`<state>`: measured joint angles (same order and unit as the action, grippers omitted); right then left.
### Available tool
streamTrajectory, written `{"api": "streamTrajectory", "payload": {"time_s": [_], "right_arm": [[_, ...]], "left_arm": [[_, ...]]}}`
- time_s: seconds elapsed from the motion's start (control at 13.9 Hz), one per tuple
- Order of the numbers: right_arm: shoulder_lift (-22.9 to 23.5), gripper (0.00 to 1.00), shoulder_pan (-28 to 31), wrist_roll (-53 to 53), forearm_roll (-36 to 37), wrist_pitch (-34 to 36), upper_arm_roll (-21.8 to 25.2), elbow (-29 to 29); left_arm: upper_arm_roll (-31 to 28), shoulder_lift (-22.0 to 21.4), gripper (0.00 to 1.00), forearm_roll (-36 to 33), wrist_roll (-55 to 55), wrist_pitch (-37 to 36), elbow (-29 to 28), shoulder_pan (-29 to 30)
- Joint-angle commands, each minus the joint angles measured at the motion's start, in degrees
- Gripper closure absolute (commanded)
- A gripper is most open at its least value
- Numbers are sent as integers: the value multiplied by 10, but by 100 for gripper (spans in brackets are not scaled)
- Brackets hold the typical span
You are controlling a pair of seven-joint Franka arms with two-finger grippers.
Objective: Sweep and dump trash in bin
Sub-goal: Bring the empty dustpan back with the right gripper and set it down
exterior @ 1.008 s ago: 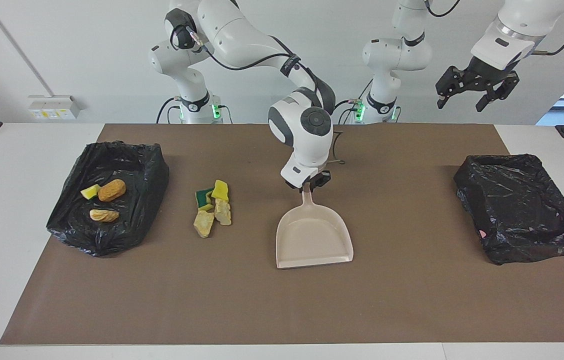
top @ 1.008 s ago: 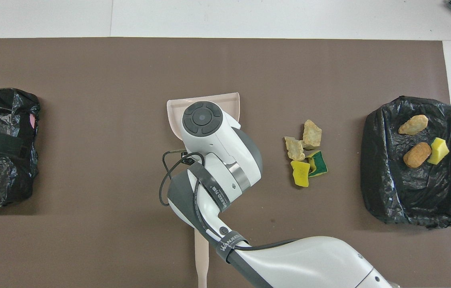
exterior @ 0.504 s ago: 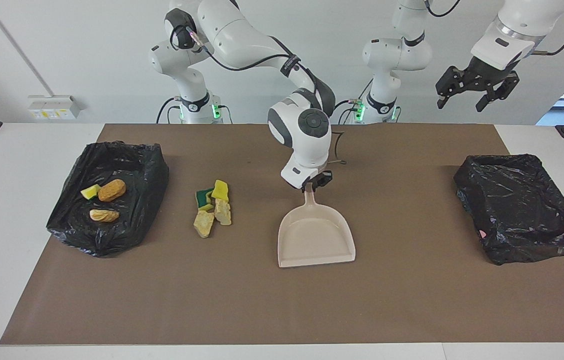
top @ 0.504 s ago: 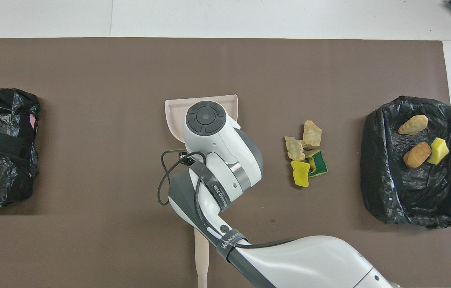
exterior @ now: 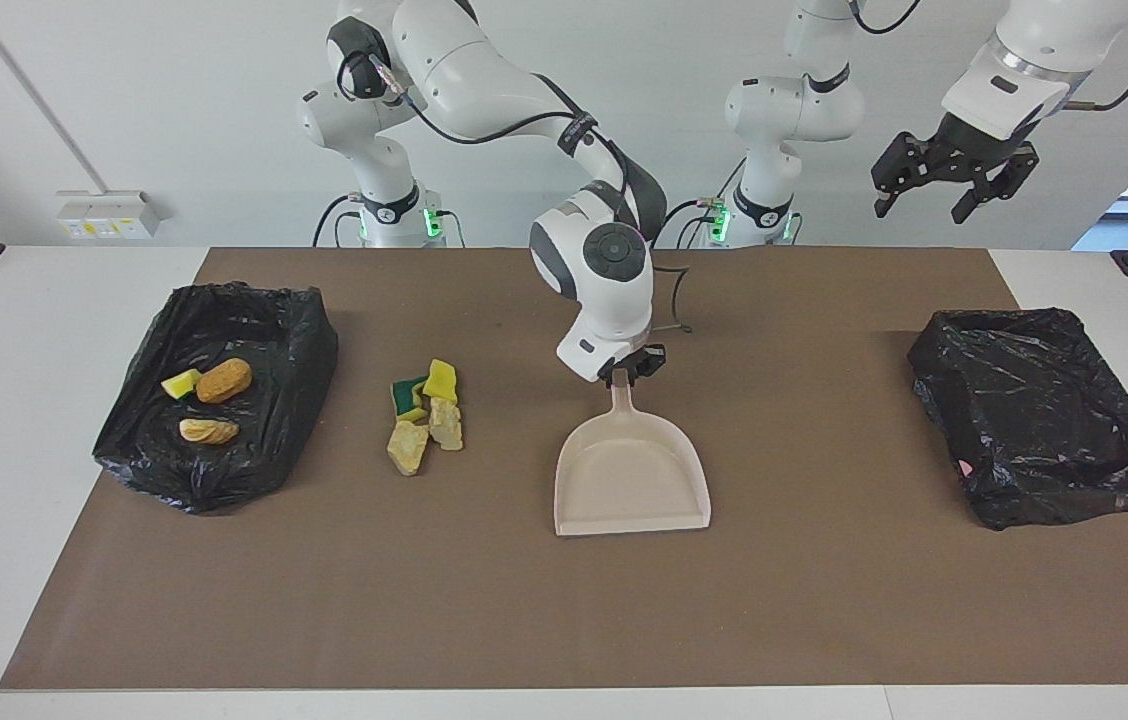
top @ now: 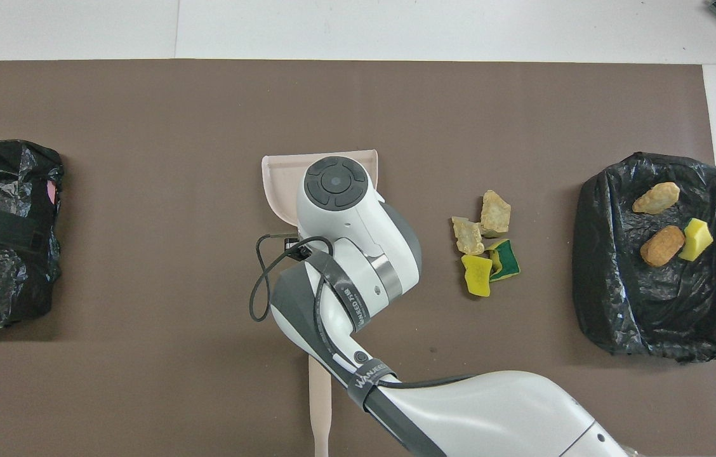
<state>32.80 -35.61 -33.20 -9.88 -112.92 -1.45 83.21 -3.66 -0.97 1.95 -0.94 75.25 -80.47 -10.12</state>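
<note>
You are keeping the right gripper (exterior: 624, 374) at the handle tip of the dustpan (exterior: 630, 478) at frame centre, its grip unreadable, the pan lying flat, mouth away from the robots, while the trash (exterior: 426, 416) is waiting centre-left and the open, empty left gripper (exterior: 927, 197) is idling upper right.

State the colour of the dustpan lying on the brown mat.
The dustpan is pale beige, almost pinkish-cream; the facing view shows it best.

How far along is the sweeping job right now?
Done: three scraps lie in the lined bin at the right arm's end. In hand: the right gripper is at the empty dustpan handle. Left: a scrap pile on the mat. The left gripper waits raised, open.
</note>
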Motion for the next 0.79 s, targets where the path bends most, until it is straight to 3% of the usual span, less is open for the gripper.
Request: {"api": "streamTrajectory", "payload": {"time_s": [0.0,0.43,0.58,0.72], "right_arm": [[-11,0,5,4,-11,-16,-1,13],[-74,0,-2,-2,-13,48,-1,19],[-112,0,-3,-17,-13,102,-1,30],[-172,0,-14,-19,-14,144,-2,82]], "left_arm": [[-1,-3,0,-9,-3,-2,6,-1],[-1,-3,0,-9,-3,-2,6,-1],[-1,-3,0,-9,-3,-2,6,-1],[-1,-2,0,-9,-3,-2,6,-1]]}}
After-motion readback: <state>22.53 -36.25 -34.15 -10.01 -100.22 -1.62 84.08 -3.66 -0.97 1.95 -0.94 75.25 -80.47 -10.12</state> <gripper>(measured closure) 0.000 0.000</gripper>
